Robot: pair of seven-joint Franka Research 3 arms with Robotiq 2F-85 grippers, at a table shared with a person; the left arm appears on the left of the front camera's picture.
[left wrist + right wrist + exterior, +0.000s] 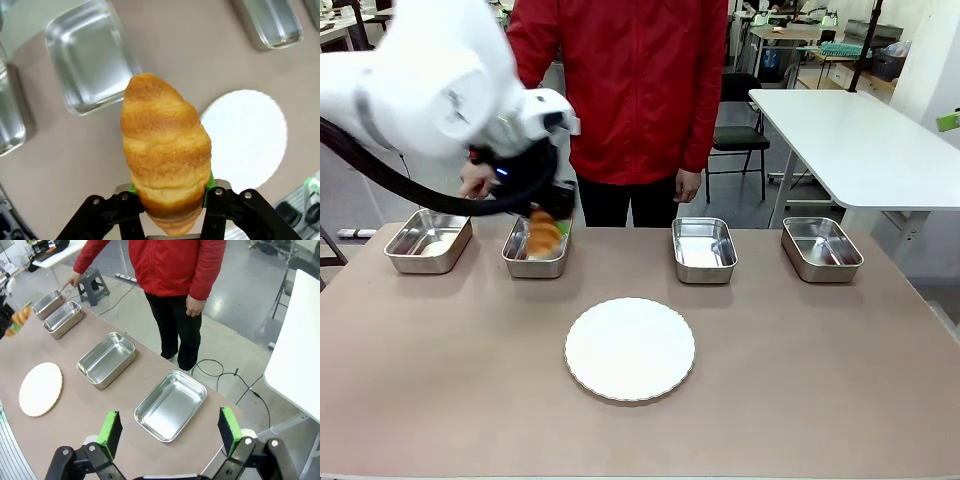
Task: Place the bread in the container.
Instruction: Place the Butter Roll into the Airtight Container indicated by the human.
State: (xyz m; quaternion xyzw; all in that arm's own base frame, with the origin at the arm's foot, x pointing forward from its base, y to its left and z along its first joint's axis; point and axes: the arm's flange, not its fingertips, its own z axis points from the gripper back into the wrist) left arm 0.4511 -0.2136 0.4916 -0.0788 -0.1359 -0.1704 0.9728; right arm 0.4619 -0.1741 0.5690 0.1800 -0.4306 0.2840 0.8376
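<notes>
The bread (165,150), a golden-brown ridged croissant, is clamped at its lower end between the green pads of my left gripper (170,195), which is shut on it. In the front view the bread (544,235) hangs in my left gripper (552,222) just over the second container from the left (535,262), a shallow steel pan. In the left wrist view its tip reaches the near rim of that container (90,55). My right gripper (170,437) stands open and holds nothing, high off to the right side of the table.
Four alike steel pans stand in a row; the leftmost (428,243) has the person's hand (475,180) pointing by it. A round white plate (630,349) lies mid-table. The person in a red jacket (620,90) stands at the far edge.
</notes>
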